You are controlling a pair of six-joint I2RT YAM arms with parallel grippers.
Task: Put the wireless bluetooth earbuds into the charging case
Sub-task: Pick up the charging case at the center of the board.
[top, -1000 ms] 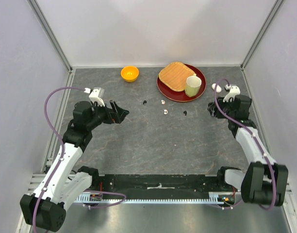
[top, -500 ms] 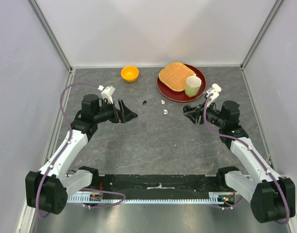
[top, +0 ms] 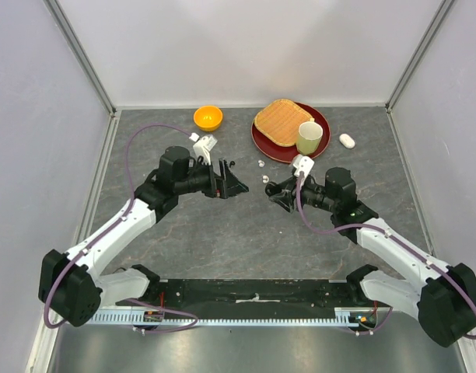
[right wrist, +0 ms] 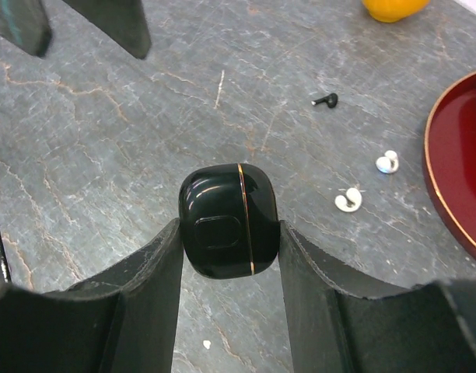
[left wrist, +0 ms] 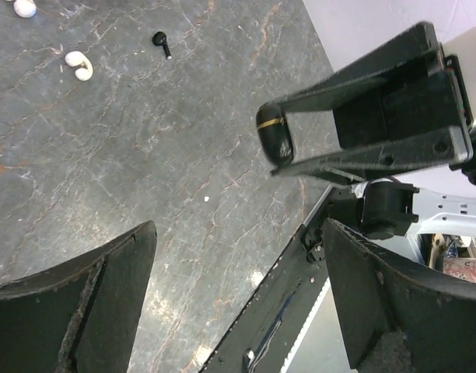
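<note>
Grey veined stone covers the bench (top: 246, 241), which is walled in by plain white panels. From the top camera, an orange bowl (top: 208, 118) sits at the far edge. Right of it is a red plate (top: 263, 143) carrying a tan square tray (top: 280, 120) and a pale green cup (top: 309, 137), and a white oval case (top: 347, 141) lies alone beyond the plate's right side. Both arms reach toward the middle, with the left claw (top: 236, 187) and right claw (top: 274, 191) facing each other and near together. A white earbud (top: 260, 164) and a second white earbud (top: 266, 179) lie on the stone between the claws and the plate. A black earbud (top: 232, 162) lies just beyond the left claw. From this height I cannot tell what the right claw grips. In the left wrist camera, the left claw's two fingers stand wide apart at the bottom corners with nothing between them. Opposite, the right claw pinches a black charging case (left wrist: 274, 140) above the bench, and the three buds lie toward the upper left. In the right wrist camera, the right claw's fingers press both sides of the black case, which has a thin gold line running down its shell. It is lifted off the stone. Past it lie the black earbud, the two white ones close to the plate's rim, and the bowl at the top edge.
</note>
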